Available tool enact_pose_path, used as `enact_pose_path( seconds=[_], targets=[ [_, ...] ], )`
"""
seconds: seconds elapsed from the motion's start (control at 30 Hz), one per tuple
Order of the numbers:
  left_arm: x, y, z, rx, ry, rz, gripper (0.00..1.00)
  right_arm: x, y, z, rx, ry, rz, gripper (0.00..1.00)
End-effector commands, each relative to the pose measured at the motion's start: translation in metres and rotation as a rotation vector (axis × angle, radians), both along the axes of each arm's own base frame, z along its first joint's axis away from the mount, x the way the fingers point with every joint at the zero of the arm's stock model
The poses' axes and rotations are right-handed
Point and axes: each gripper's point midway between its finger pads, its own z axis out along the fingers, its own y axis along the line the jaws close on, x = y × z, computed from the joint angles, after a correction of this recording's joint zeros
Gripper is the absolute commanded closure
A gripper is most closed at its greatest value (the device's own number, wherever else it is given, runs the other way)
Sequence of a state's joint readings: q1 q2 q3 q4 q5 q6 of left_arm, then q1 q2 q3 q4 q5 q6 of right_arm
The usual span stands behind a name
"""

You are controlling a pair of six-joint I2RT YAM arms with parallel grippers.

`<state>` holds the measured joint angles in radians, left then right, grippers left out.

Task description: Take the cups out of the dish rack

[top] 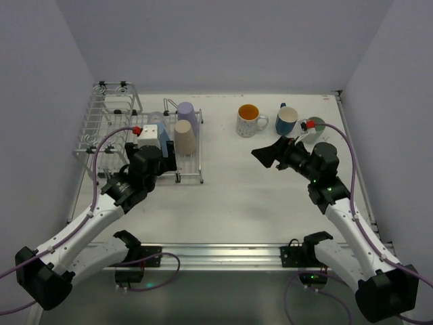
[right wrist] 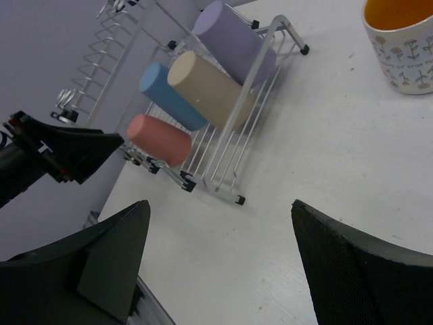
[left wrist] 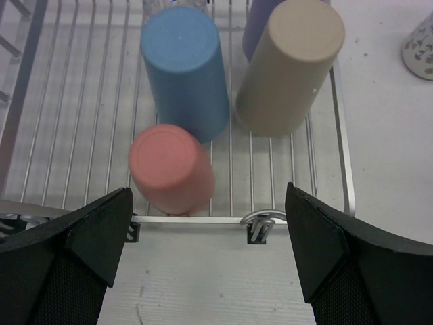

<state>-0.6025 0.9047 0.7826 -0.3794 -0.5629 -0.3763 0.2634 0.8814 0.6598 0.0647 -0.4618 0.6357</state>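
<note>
rack: dish rack [left wrist: 67, 122] on table [top: 230, 196], L side; 5 cups in it, bases up: pink cup [left wrist: 170, 169] nearest the near rim, blue cup [left wrist: 184, 68] just behind it, clear cup behind blue, beige cup [left wrist: 291, 68] beside blue, lilac cup [right wrist: 233, 37] at back.
unloaded: white mug [top: 250, 120], dark blue mug [top: 286, 120] and mint cup [top: 316, 124] stand on table R of rack, well apart from it.
L grip: left gripper [left wrist: 208, 196] over rack's near rim, fingers spread wide, nothing betw them; pink cup just ahead.
R grip: right gripper [right wrist: 222, 206] above bare table, fingers apart, empty.
step (guess): L lining up on pink.
risk 1: pink and blue v close, maybe touching; a finger going betw them could tip blue.
risk 2: low approach → fingertip snags rim wire, drags rack.
risk 3: smooth tapered plastic may slip out on lift.
view diff: top cam hides pink under L arm; both wrist cams show it. R wrist gives the rack cups side-on. Only top cam shows mint cup + dark mug.
unclear: pink looks a bit blurred in L wrist.
</note>
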Motion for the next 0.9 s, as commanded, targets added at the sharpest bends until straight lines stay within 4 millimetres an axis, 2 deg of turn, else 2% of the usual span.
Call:
enact_pose_path(
  seconds=[0.0, 0.13, 0.43, 0.7, 0.87],
  targets=[
    [0.016, 0.022, 0.015, 0.023, -0.078, 0.168, 0.0, -0.014, 0.011, 0.027, 0.064, -0.098, 0.078, 0.13],
    [0.024, 0.025, 0.012, 0.052, -0.077, 0.201, 0.0, -0.02, 0.017, 0.029, 0.074, -0.106, 0.118, 0.13],
    [0.049, 0.046, -0.014, 0.053, -0.047, 0.232, 0.0, -0.026, 0.024, 0.029, 0.067, -0.106, 0.16, 0.13],
    [0.059, 0.033, -0.041, 0.028, 0.001, 0.166, 0.03, -0.025, 0.029, 0.025, 0.063, -0.096, 0.175, 0.13],
    [0.06, 0.029, -0.056, 0.025, 0.028, 0.152, 0.15, -0.024, 0.029, 0.023, 0.058, -0.091, 0.174, 0.13]
  ],
)
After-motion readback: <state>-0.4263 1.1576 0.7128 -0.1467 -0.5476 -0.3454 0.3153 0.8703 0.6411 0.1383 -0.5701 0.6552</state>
